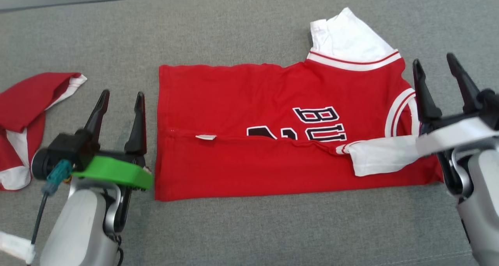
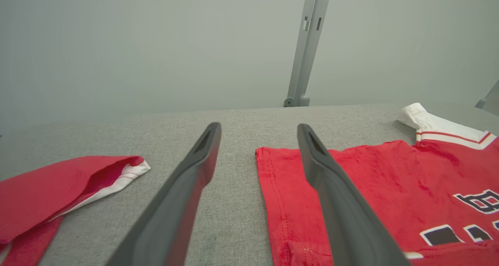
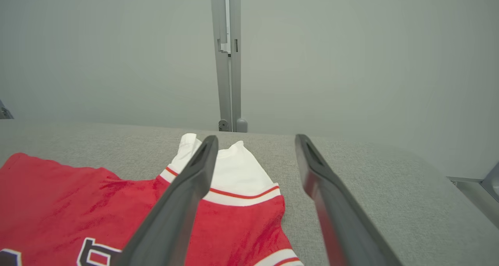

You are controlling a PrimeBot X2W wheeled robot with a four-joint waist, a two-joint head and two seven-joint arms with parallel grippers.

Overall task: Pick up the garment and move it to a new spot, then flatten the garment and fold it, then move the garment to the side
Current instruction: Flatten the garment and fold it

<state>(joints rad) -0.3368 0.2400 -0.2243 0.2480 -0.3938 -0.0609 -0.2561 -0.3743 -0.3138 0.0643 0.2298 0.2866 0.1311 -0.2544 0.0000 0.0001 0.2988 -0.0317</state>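
Garment (image 1: 241, 114) lies flat on grey padded table (image 1: 234, 32), centre of head view, long axis running left to right across the robot. Hem end is at robot's left, collar and white sleeves at robot's right. Near long edge is already folded up over the body, and the fold line cuts through the black lettering. Far white sleeve (image 1: 351, 32) pokes out past the far edge; near sleeve (image 1: 382, 155) lies on top of the fold. Left gripper (image 1: 122, 94) is just beside the hem end, about midway along it, fingers spread wide with nothing between them. In left wrist view the hem edge sits between its two fingers. Right gripper (image 1: 434, 59) is just beside the collar end, also spread wide and empty. In right wrist view its inner finger crosses the far sleeve and its outer finger is over bare table. So the shirt sits between the two grippers, each arm nearest one short end: left takes hem, right takes shoulder. Cannot tell how high either gripper is above the cloth. Likely next step is both arms gripping their own ends for another fold. Second red garment (image 1: 27, 102) is crumpled at far left, well apart.
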